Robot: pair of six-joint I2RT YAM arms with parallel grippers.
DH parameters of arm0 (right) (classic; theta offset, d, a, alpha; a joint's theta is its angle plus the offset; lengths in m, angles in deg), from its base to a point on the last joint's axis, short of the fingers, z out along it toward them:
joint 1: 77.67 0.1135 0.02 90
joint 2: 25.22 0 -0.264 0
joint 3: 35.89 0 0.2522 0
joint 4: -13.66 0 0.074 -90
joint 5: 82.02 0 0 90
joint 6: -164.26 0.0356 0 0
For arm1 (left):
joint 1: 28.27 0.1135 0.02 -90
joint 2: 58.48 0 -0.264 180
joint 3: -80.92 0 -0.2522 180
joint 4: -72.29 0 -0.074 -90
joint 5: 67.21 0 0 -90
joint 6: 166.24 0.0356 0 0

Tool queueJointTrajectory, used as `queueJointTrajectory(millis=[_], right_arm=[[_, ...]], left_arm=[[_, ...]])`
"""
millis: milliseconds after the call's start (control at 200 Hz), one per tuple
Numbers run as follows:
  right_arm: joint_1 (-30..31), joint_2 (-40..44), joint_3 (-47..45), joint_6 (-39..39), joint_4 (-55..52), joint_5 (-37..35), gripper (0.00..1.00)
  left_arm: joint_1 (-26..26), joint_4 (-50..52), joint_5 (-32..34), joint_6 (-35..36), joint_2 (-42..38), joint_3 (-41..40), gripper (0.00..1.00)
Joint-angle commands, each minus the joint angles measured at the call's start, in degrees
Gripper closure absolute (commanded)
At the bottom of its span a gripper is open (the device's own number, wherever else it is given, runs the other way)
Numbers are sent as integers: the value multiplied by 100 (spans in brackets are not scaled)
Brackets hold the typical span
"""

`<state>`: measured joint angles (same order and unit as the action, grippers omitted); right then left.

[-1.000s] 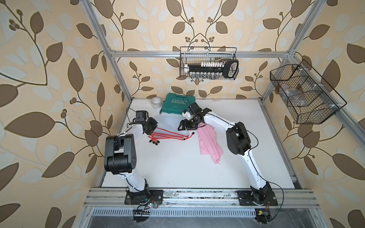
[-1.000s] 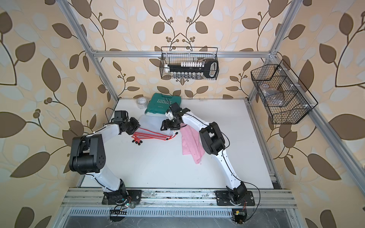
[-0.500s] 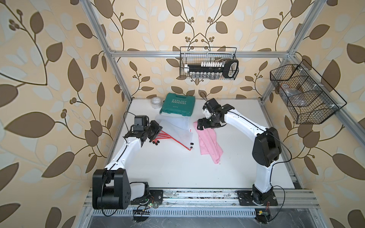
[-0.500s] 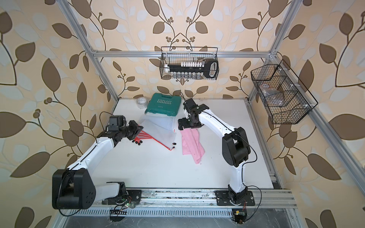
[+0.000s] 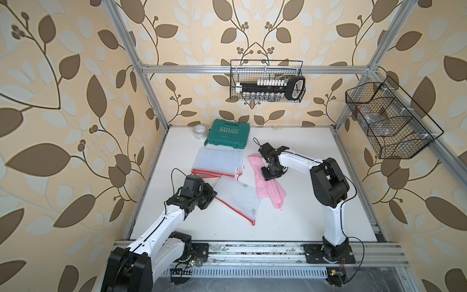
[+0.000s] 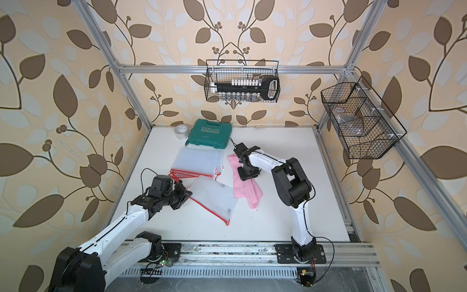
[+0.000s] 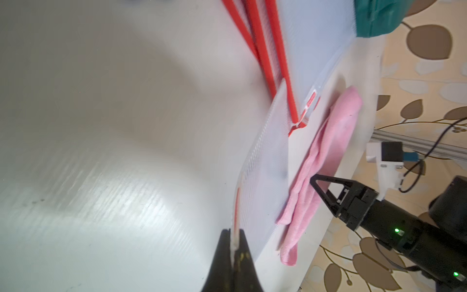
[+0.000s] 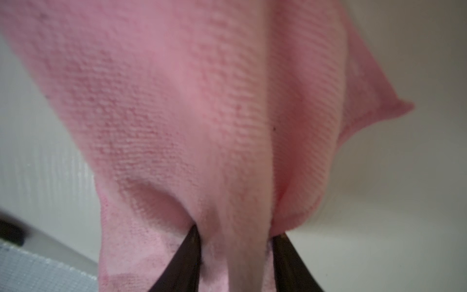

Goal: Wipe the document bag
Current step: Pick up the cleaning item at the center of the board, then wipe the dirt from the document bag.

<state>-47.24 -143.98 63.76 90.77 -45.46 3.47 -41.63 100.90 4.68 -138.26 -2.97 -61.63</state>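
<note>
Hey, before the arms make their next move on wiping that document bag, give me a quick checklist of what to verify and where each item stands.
1. Left gripper shut on a corner of the translucent mesh document bag with red zip: ok.
2. Bag's upper face free for wiping: ok, nothing lies on it.
3. Dark smudges to wipe located on the bag: ok.
4. Right gripper closing on a fold of the pink terry cloth: ok.
5. Cloth lifted off the white table: not ok, it lies there beside the bag.
6. Cloth grip firm enough to drag: cannot tell.
</note>
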Motion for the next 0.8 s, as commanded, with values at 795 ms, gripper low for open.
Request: queueJointTrajectory(millis=[795], right_arm=[[1528,1099,-682,1045,887,2345,100]], left_arm=[[-1821,-1904,361,-114,3383,1275,100]])
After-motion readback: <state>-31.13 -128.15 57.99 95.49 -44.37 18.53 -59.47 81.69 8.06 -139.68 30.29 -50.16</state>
